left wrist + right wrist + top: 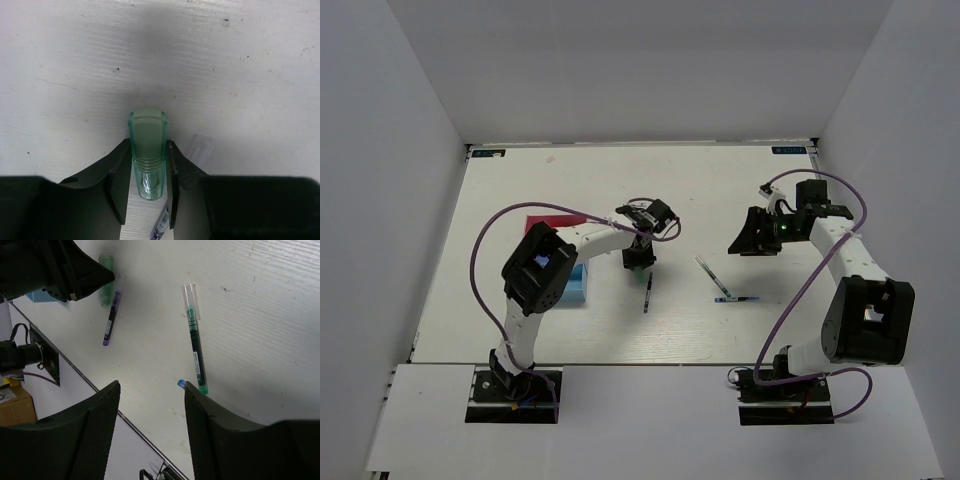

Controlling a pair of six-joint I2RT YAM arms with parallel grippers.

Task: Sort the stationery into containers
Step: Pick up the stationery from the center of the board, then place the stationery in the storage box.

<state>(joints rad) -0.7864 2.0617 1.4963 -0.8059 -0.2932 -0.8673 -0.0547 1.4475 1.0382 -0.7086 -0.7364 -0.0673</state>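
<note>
A pastel green highlighter (147,145) lies on the white table between the fingers of my left gripper (147,172), which press on both its sides. From above, that gripper (638,258) sits low over the table's middle, just right of the pink tray (555,222) and light blue tray (578,285). A purple pen (647,292) lies right beside the highlighter (105,282). My right gripper (152,395) hangs open with nothing between its fingers, above a green pen (196,347) and the tip of a blue pen (181,383).
The green pen (706,272) and blue pen (736,298) lie mid-table between the arms. The purple pen (162,225) runs under my left fingers. White walls close in the table at the back and on both sides.
</note>
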